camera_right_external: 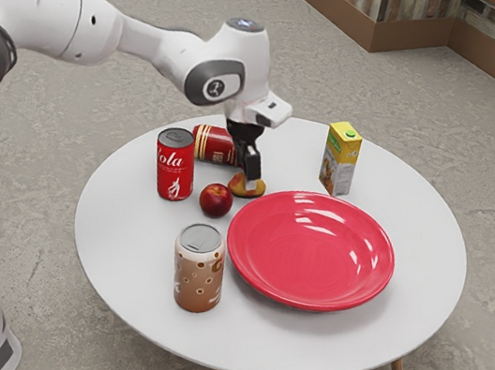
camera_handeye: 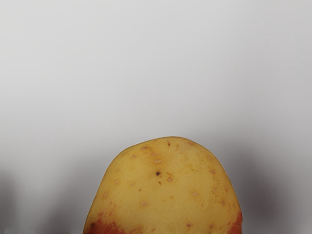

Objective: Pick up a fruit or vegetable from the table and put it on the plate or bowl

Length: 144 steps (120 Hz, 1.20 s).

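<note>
Now your claw (camera_right_external: 250, 173) is hanging straight over the yellow fruit (camera_right_external: 246, 188); the red plate (camera_right_external: 310, 248) is lying nearer, toward the exterior view's right. You cannot tell its grip.

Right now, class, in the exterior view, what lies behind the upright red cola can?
A second red can lies on its side on the table just behind the cola can. The robot arm covers one end of it, so its full length cannot be seen.
</note>
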Each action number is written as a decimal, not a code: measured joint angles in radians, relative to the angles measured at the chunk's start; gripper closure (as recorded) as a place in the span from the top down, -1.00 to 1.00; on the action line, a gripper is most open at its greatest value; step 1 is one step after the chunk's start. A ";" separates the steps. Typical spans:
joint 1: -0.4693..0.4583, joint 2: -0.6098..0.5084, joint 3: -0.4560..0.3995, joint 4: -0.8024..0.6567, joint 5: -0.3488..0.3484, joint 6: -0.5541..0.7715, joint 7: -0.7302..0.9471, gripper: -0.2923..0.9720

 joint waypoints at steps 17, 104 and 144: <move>0.006 0.001 0.003 -0.004 -0.006 0.010 0.000 0.54; 0.016 0.033 0.001 -0.030 -0.039 0.064 -0.003 0.22; -0.005 0.019 0.004 -0.034 -0.056 0.069 -0.012 -0.01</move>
